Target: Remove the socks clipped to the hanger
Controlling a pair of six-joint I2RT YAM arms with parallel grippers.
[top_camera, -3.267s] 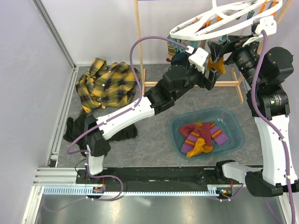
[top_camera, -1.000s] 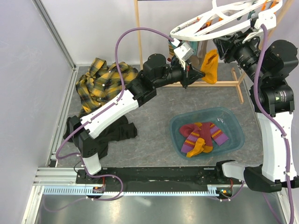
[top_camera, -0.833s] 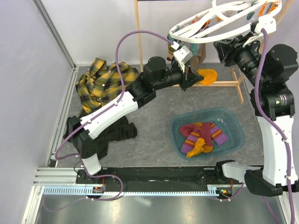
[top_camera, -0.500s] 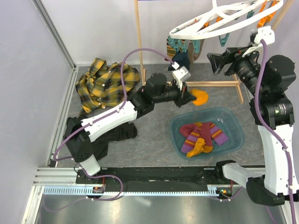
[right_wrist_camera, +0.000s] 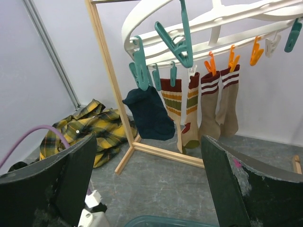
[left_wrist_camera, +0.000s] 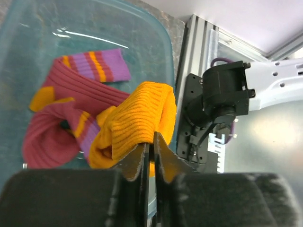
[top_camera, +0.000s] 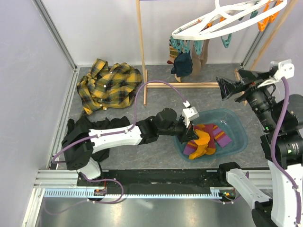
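The white hanger (top_camera: pixel 187 34) (right_wrist_camera: pixel 213 21) hangs at the top right with teal and orange clips. A navy sock (top_camera: pixel 182 64) (right_wrist_camera: pixel 149 113) and several beige striped socks (right_wrist_camera: pixel 208 109) stay clipped to it. My left gripper (top_camera: pixel 193 131) (left_wrist_camera: pixel 149 137) is held above the teal bin (top_camera: pixel 236 125). Its jaws are almost together, pinching the edge of the mustard sock (top_camera: pixel 202 140) (left_wrist_camera: pixel 137 118), which hangs over maroon striped socks (top_camera: pixel 218 135) (left_wrist_camera: pixel 52 123). My right gripper (top_camera: pixel 226 88) (right_wrist_camera: pixel 151 189) stands wide open and empty, below and to the right of the hanger, facing the clipped socks.
A yellow plaid shirt (top_camera: pixel 106 85) lies at the back left. A black garment (top_camera: pixel 78 130) lies near the left arm's base. The wooden stand (top_camera: pixel 140 42) (right_wrist_camera: pixel 106 71) carries the hanger. Metal rails run along the near edge.
My left arm carried the mustard sock down from under the hanger to above the bin. My right gripper opened wide and drew back down and right from the hanger.
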